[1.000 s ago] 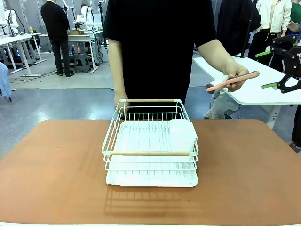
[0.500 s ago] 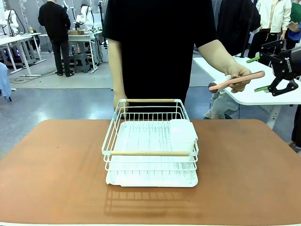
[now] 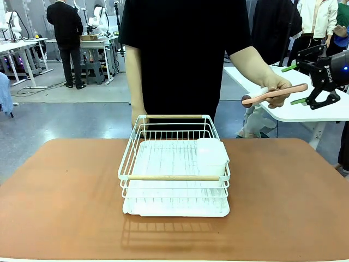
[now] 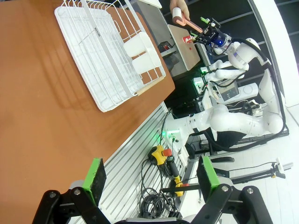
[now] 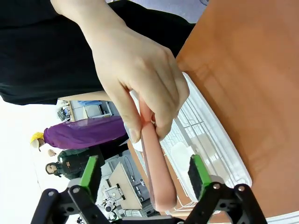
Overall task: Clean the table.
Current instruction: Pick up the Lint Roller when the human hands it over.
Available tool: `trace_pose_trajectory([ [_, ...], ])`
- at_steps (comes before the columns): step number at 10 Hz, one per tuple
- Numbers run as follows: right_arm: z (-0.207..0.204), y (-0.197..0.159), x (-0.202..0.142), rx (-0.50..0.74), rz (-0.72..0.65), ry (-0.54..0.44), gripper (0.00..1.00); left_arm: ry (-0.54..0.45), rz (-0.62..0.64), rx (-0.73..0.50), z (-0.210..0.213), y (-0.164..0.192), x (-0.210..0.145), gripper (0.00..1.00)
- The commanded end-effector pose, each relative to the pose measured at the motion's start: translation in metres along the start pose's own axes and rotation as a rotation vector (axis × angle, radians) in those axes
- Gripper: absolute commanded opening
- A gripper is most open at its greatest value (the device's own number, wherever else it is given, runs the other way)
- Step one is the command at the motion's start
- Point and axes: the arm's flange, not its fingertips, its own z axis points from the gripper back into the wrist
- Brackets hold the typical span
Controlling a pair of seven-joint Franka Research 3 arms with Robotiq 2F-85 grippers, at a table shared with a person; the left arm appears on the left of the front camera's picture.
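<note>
**user1:** where's the table (image 3: 283,196) at, and what's on it?

**user2:** right in front of the person. Smooth terracotta top, rounded corners, with a white wire dish rack (image 3: 174,177) with wooden rails sitting mid-table. The right gripper (image 5: 144,168) is spread around a rounded pink handle (image 5: 156,179) in the person's hand (image 5: 135,74), pads clear of it. The left gripper (image 4: 152,172) is spread wide, nothing in it.

Grey concrete floor (image 3: 65,117), white workbenches (image 3: 16,48) far left, white table (image 3: 292,112) right.
</note>
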Motion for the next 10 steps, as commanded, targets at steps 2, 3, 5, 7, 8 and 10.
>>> trace_pose_trajectory([
  [2, -0.0052, -0.0002, 0.001, 0.032, -0.01, -0.019, 0.05, -0.013, -0.015, -0.013, 0.0, -0.0019, -0.0022, 1.0],
  [3, -0.0042, -0.0005, 0.0022, 0.035, -0.013, -0.019, 0.0, -0.013, -0.015, -0.013, 0.0, -0.0019, -0.0022, 1.0],
  [5, -0.0035, -0.0013, 0.0033, 0.04, -0.017, -0.02, 0.0, -0.013, -0.015, -0.013, 0.0, -0.0019, -0.0022, 1.0],
  [7, -0.0038, -0.0011, 0.0032, 0.046, -0.02, -0.015, 0.0, -0.013, -0.015, -0.013, 0.0, -0.0019, -0.0022, 1.0],
  [8, -0.0042, -0.0008, 0.0034, 0.04, -0.017, -0.016, 0.0, -0.013, -0.015, -0.013, 0.0, -0.0019, -0.0022, 1.0],
  [10, -0.0035, 0.0001, 0.0046, 0.043, -0.021, -0.018, 0.0, -0.013, -0.015, -0.013, 0.0, -0.0019, -0.0022, 1.0],
])
